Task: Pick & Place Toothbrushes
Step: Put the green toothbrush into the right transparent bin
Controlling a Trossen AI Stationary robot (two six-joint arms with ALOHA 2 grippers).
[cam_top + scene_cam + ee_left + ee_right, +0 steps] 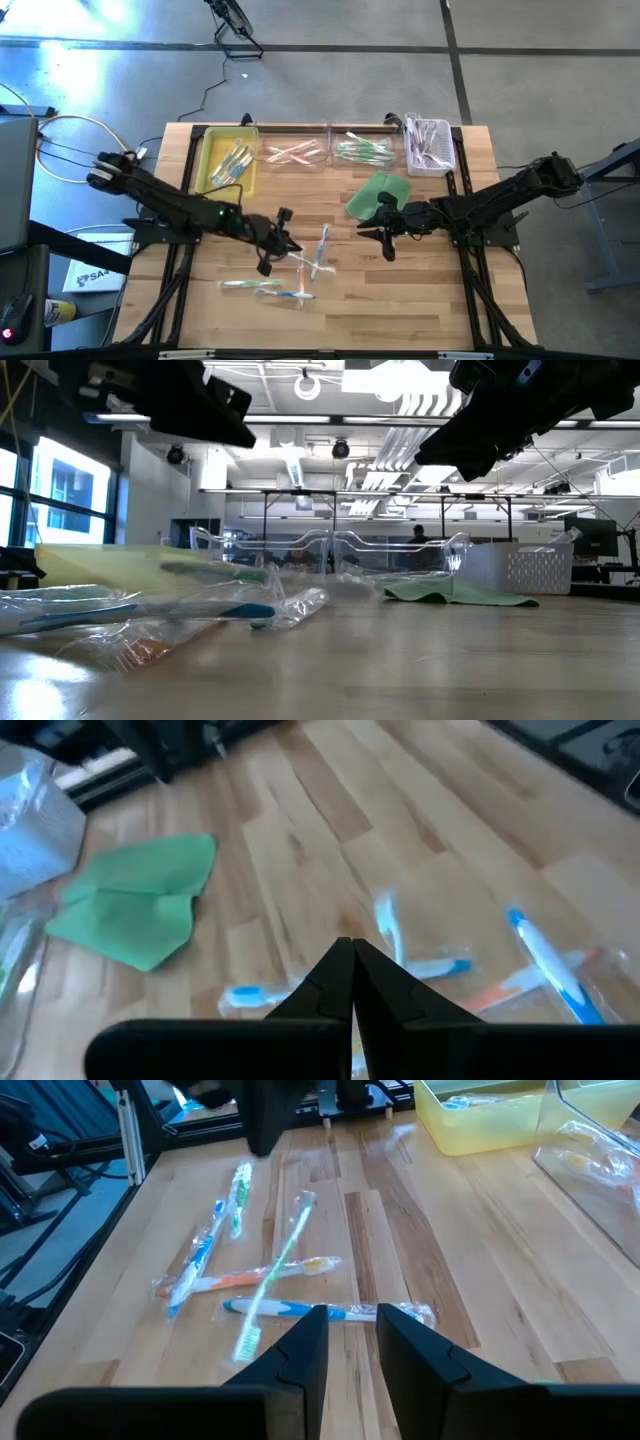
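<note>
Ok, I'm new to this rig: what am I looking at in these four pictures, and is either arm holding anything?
Two dark robot arms work over a wooden table. One picture looks straight down, one looks level across the tabletop, and one comes from each wrist. The left pincer is shut, seemingly empty, above loose wrapped toothbrushes. The right pincer hangs partly open, holding nothing, near the green cloth. Along the far edge stand a yellow bin, two clear trays and a white basket, all holding toothbrushes.
</note>
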